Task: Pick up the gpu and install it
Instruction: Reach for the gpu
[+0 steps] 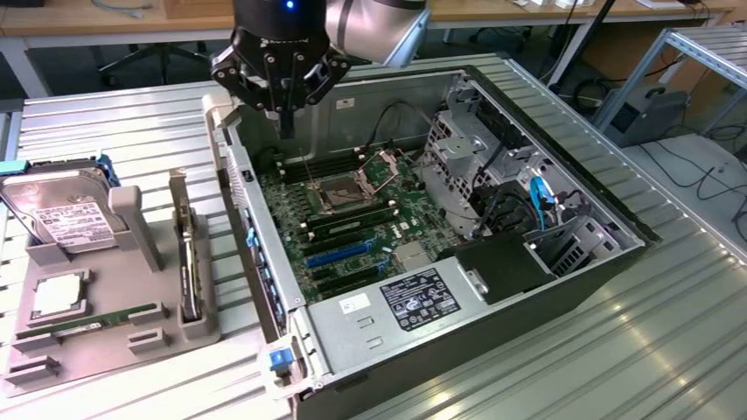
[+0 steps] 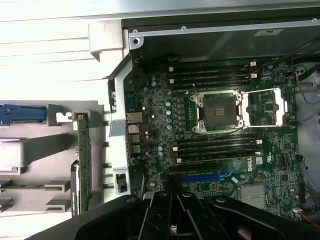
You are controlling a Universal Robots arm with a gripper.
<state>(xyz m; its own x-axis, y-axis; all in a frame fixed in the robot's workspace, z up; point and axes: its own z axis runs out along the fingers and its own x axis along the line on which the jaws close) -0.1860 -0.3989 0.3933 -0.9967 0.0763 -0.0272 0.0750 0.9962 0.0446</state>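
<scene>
Black gripper [image 1: 283, 122] hangs at the top centre of the exterior view, fingers pressed together and holding nothing, above the far end of the green motherboard [image 1: 350, 219] inside the open dark computer case [image 1: 583, 289]. The gpu [image 1: 187, 254], a thin flat card with a green board, stands on its long edge in the grey plastic holder [image 1: 105, 350] at the exterior view's left, just outside the case wall and well apart from the gripper. Beside it a silver hard drive [image 1: 65, 219] leans in the same holder, on the ribbed metal desk [image 1: 117, 114].
</scene>
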